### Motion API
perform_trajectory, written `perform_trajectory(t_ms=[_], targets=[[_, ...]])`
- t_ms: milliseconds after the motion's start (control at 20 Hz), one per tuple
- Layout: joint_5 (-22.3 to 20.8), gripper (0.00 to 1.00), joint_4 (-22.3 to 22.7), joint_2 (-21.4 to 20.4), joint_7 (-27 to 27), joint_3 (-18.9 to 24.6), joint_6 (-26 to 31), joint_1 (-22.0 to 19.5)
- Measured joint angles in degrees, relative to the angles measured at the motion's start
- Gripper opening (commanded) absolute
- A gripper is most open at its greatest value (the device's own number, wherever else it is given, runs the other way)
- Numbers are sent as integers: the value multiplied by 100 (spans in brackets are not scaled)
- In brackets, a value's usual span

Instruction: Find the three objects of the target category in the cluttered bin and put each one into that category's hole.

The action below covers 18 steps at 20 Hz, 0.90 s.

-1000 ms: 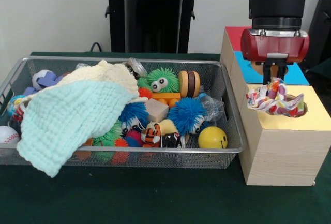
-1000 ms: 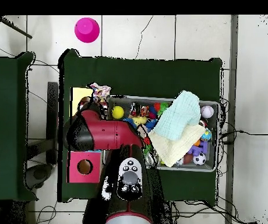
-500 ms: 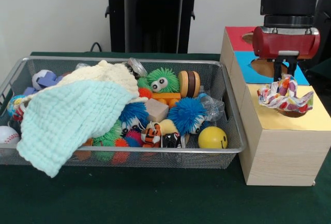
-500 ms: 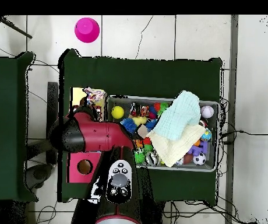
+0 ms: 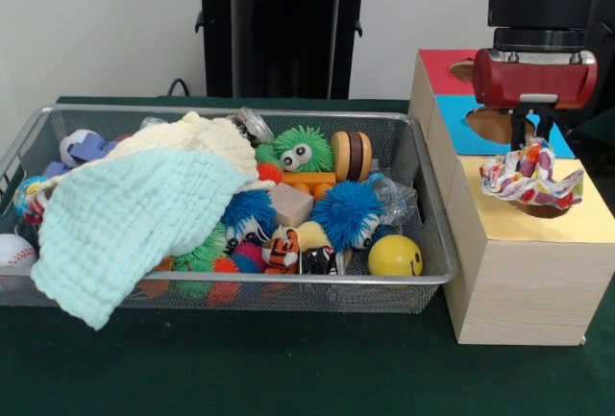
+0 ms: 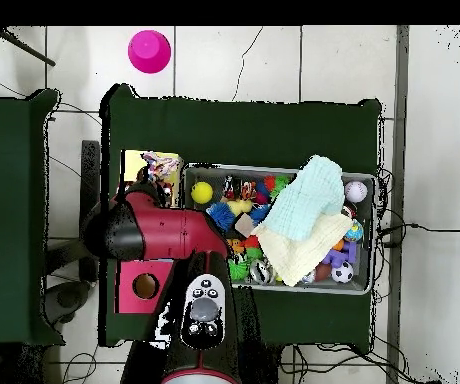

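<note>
Gripper (image 5: 531,137) clamped on multicoloured cloth (image 5: 530,178), which hung over hole in yellow section (image 5: 577,222) of box, right of wire bin (image 5: 423,171).

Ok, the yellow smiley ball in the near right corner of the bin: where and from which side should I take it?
Come straight down and close the fingers across the widest part of the yellow smiley ball. It is round, so no part grips better than another. The basket wall lies close on its near and right sides, and a blue fuzzy toy sits just behind it, so a side approach looks blocked.
</note>
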Motion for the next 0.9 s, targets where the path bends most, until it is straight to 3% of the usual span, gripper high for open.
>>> perform_trajectory(t_ms=[900], targets=[[584, 0, 146, -3, 0, 169, 0, -113]])
